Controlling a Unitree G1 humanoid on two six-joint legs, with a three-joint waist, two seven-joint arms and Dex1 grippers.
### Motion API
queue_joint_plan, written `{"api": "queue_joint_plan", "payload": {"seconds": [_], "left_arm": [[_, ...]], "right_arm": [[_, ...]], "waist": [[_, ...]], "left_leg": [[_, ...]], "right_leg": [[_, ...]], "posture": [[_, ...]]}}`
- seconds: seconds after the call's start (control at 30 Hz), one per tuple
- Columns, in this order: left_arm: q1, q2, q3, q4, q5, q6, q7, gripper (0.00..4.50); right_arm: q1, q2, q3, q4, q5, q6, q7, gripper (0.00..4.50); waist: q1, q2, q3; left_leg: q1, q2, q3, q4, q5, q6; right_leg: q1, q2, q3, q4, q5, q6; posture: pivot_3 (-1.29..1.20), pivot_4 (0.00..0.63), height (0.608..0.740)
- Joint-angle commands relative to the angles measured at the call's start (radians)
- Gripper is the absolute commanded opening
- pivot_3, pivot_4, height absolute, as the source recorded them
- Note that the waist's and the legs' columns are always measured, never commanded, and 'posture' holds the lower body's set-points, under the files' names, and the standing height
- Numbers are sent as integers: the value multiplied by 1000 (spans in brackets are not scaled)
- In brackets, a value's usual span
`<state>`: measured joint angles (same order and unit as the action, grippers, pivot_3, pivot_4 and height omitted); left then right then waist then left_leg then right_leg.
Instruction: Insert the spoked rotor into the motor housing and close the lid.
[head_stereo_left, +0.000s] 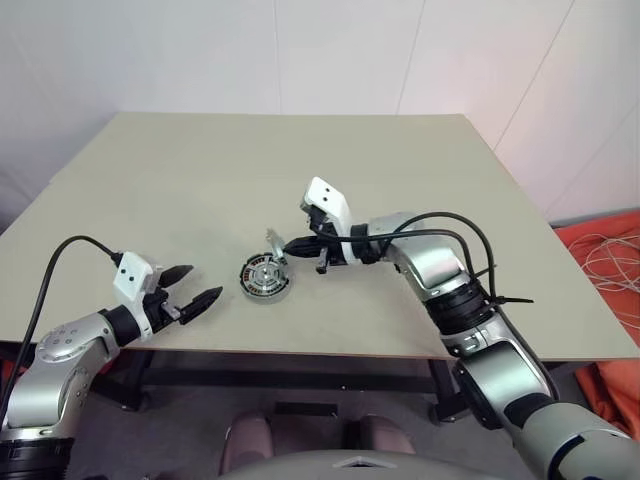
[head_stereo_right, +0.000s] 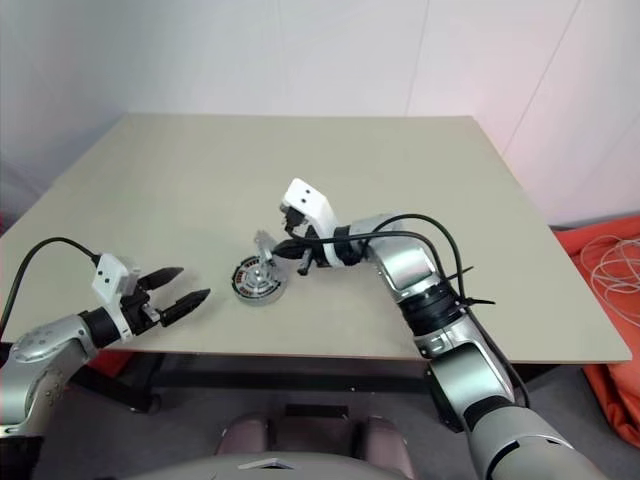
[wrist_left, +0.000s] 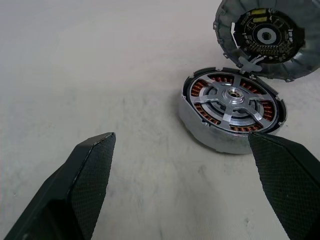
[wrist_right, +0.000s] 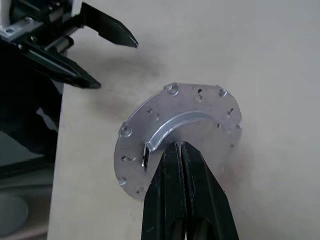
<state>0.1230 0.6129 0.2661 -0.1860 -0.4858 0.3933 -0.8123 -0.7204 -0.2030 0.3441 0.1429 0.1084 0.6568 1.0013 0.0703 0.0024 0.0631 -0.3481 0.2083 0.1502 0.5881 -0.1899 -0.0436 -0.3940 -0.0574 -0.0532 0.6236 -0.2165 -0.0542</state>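
The right gripper (wrist_right: 181, 150) has its jaws pressed together on the round grey metal lid (wrist_right: 182, 132), pinching it at the raised curved rib on its outer face. The lid is held tilted on edge, just above and behind the motor housing, its inner face with the dark ribbed ring and small white-black centre (wrist_left: 264, 36) turned toward the left gripper. Its lower edge sits at the housing rim; whether the two touch cannot be told.

The round shallow silver-grey motor housing (wrist_left: 231, 116) rests flat on the beige table (head_stereo_left: 300, 170), near the front edge. Inside it a ring of copper-coloured windings shows between the shiny silver spokes and hub of the spoked rotor (wrist_left: 234, 102), which is seated in the housing.

The left gripper (head_stereo_left: 192, 286) hovers over the front edge of the table, to the left of the housing and apart from it, its jaws spread wide and holding nothing. Its black fingers (wrist_left: 80, 187) point toward the housing.
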Motion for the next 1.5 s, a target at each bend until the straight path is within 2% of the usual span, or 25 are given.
{"api": "queue_joint_plan", "payload": {"seconds": [0.03,0.63,1.27,1.5], "left_arm": [[-3,17,29,-46,-16,0,2,4500],[-9,10,20,-64,-18,22,5,4500],[16,7,27,-73,-22,22,3,4500],[14,14,32,-70,-22,22,-1,4500]], "right_arm": [[-24,25,17,36,5,-47,-10,2],[-46,120,87,367,-95,-266,-59,2],[-41,112,-44,259,13,-279,-26,2],[-49,91,-21,278,18,-310,55,2322]], "waist": [[0,0,0],[-2,0,0],[-1,0,0],[-1,0,0]], "left_leg": [[0,0,0,0,0,0],[3,0,0,0,0,0],[3,0,0,-2,0,0],[3,0,0,-2,0,0]], "right_leg": [[0,0,0,0,0,0],[3,0,0,0,0,0],[3,0,0,-1,1,-2],[3,0,0,0,0,0]], "posture": [[0,0,740],[0,0,740],[0,0,740],[0,0,740]]}}
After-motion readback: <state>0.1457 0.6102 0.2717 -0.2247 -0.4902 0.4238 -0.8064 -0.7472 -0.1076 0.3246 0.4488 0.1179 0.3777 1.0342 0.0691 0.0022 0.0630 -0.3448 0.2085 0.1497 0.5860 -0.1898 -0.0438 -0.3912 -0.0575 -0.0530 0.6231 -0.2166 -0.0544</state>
